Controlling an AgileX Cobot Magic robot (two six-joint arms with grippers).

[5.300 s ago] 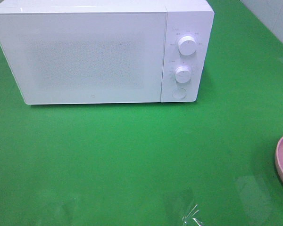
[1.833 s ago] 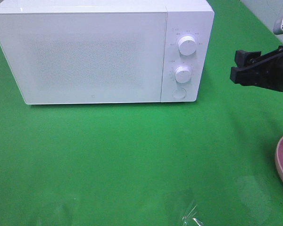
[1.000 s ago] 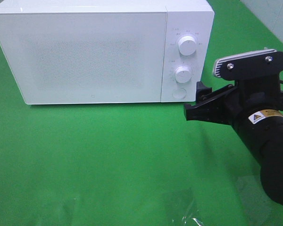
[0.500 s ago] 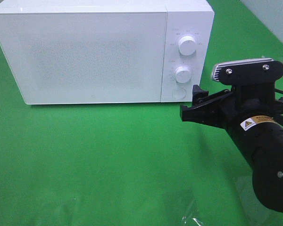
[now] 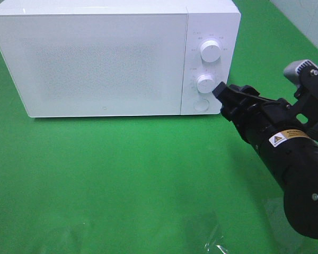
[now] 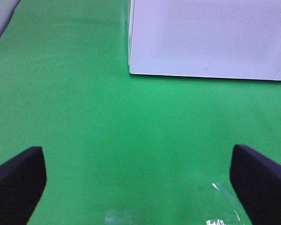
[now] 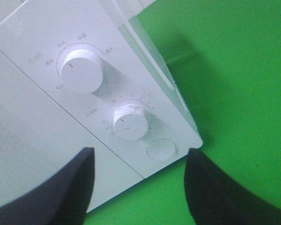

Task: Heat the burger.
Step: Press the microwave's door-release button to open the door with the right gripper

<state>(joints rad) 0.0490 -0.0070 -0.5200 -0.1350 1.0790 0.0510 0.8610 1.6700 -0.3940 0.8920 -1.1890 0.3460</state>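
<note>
On the green table (image 5: 122, 174) no burger shows in any view, so can't tell where it is. White microwave (image 5: 103, 63) sits at the far side, door shut, control panel on its right end: upper knob (image 5: 210, 51), lower knob (image 5: 205, 83), round button (image 5: 201, 105) below them. Right gripper (image 5: 221, 92) comes in from the right, tip just beside the panel's right edge, level with the lower knob and button; can't tell if it touches. Right wrist view: jaws apart, nothing between them, button and lower knob seen through the gap. Left gripper (image 6: 136, 152) shows only in its own wrist view, on the near side, facing the microwave's left front corner, jaws spread wide, nothing held. Scrap of clear plastic (image 5: 214, 241) lies at the near edge.
</note>
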